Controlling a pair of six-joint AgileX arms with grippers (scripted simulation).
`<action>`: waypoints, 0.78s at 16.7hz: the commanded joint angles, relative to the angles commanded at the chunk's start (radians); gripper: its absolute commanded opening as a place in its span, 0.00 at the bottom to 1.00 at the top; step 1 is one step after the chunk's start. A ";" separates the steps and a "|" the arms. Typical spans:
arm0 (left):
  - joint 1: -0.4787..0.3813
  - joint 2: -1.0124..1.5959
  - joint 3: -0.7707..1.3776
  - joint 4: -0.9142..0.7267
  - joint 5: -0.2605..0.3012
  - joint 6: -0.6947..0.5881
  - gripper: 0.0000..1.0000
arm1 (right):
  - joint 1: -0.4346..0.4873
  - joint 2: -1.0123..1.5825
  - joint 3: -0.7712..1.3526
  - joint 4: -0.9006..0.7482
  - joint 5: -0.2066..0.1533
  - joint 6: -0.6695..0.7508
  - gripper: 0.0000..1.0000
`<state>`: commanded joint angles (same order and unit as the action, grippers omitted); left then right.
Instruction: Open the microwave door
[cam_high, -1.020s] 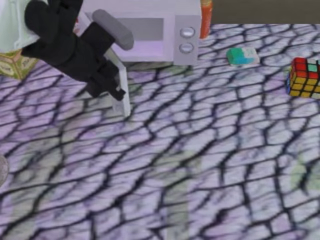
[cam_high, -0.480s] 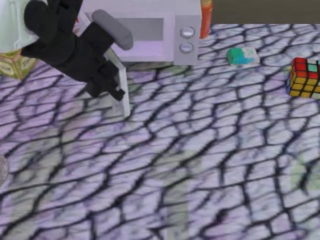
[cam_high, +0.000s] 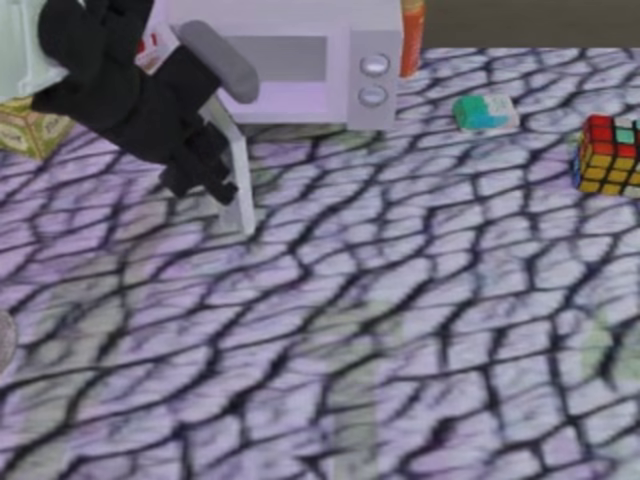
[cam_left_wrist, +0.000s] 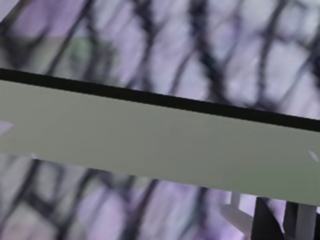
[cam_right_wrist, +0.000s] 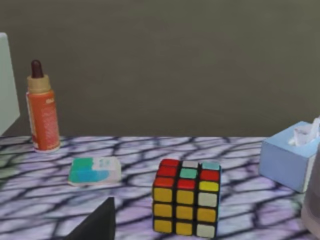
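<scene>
The tabletop (cam_high: 420, 330) wore a purple, black-veined pattern like cracked stone, and behind its far edge the room was a plain dull brown wall (cam_right_wrist: 165, 60). Along that far edge, toward the left corner, stood the microwave (cam_high: 330, 55), and its door (cam_high: 236, 165) stuck out over the table, swung well away from the front. The left gripper (cam_high: 215, 185) sat right at the door's outer edge, the black arm sloping down from the far left corner; whether its fingers pinched the panel I could not tell. An orange dropper bottle (cam_right_wrist: 42, 112) stood just beside the microwave's right side, a small teal-and-white pack (cam_high: 485, 111) lay near it, and a colour cube (cam_high: 608, 153) rested by the right edge. A pale blue tissue box (cam_right_wrist: 287, 162) held a white tissue. The right arm was out of the overhead view.
</scene>
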<state>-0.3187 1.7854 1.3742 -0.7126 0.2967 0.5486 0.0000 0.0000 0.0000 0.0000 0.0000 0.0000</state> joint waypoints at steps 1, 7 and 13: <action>0.012 -0.002 0.000 -0.009 0.012 0.029 0.00 | 0.000 0.000 0.000 0.000 0.000 0.000 1.00; 0.059 -0.007 -0.004 -0.050 0.062 0.146 0.00 | 0.000 0.000 0.000 0.000 0.000 0.000 1.00; 0.059 -0.007 -0.004 -0.050 0.062 0.146 0.00 | 0.000 0.000 0.000 0.000 0.000 0.000 1.00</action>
<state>-0.2597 1.7783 1.3701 -0.7627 0.3586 0.6945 0.0000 0.0000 0.0000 0.0000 0.0000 0.0000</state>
